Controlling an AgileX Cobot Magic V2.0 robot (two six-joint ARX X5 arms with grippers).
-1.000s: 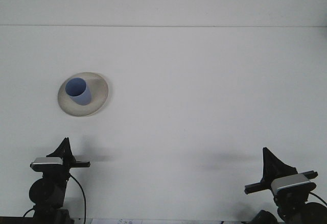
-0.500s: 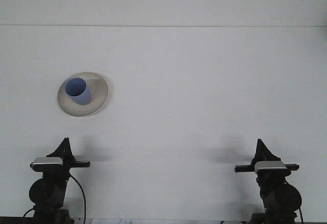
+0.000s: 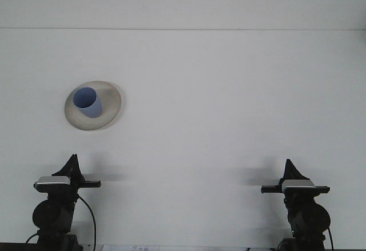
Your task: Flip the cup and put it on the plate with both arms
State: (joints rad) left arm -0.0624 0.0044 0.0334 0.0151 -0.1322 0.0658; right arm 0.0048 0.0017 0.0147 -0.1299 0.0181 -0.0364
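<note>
A blue cup (image 3: 87, 102) stands upright, mouth up, on a pale round plate (image 3: 108, 114) at the left of the white table. My left gripper (image 3: 72, 163) rests low at the bottom left, well in front of the plate. My right gripper (image 3: 289, 167) sits at the bottom right, far from the cup. Each gripper shows only as a single dark point above its wrist camera, with nothing held.
The white table (image 3: 217, 108) stretches back to a far edge (image 3: 183, 30) near the top of the front view. Cables (image 3: 88, 216) hang beside the left arm's base.
My right arm has swung left and straightened up, ending level with the left arm. The left arm, cup and plate have not moved.
</note>
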